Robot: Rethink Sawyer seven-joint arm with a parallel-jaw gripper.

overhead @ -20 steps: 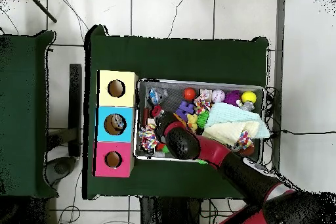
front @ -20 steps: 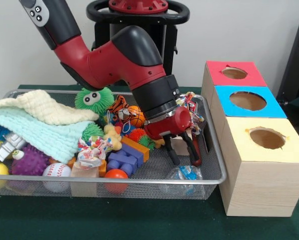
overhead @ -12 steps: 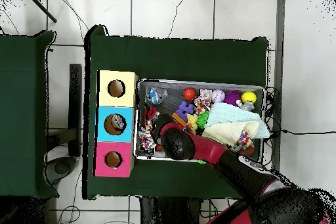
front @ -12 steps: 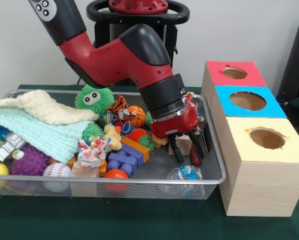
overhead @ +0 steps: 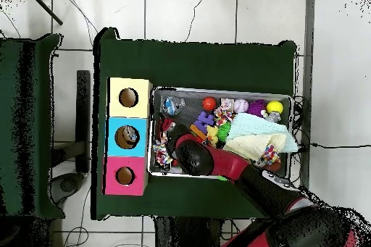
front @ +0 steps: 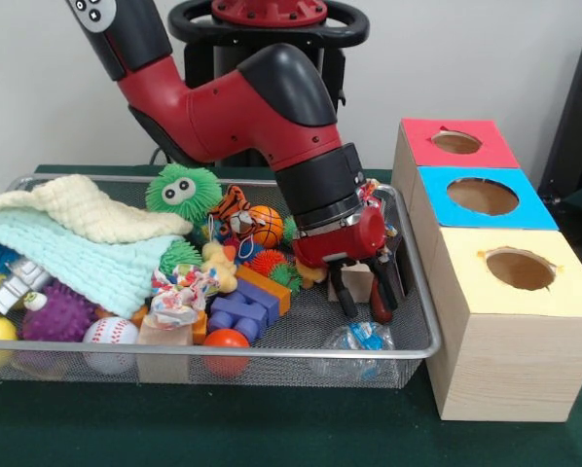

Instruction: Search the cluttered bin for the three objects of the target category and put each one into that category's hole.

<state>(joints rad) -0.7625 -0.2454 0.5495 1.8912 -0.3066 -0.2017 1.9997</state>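
Note:
My gripper (front: 362, 298) hangs low at the right end of the wire mesh bin (front: 414, 342), close to its right wall. Its fingers (front: 344, 295) stand apart, open, in front of a pale wooden block (front: 357, 280) on the bin floor. Three boxes with round holes line up to the right of the bin: red (front: 456, 143), blue (front: 483, 197) and yellow (front: 521, 270). In the overhead view the arm (overhead: 194, 156) covers the gripper; the yellow box (overhead: 129, 98), the blue box (overhead: 127, 136) and the red box (overhead: 124, 176) sit left of the bin.
The bin holds a green fuzzy toy (front: 182, 190), a tiger plush (front: 232, 206), a small basketball (front: 266, 226), blue (front: 240, 313) and orange (front: 264, 288) blocks, a baseball (front: 109, 334), a red ball (front: 226, 341), a clear wrapped toy (front: 357, 338) and folded cloths (front: 77, 253).
Over the last second the gripper moved right toward the bin's right wall and settled in front of the wooden block. In the last half second it hardly moved.

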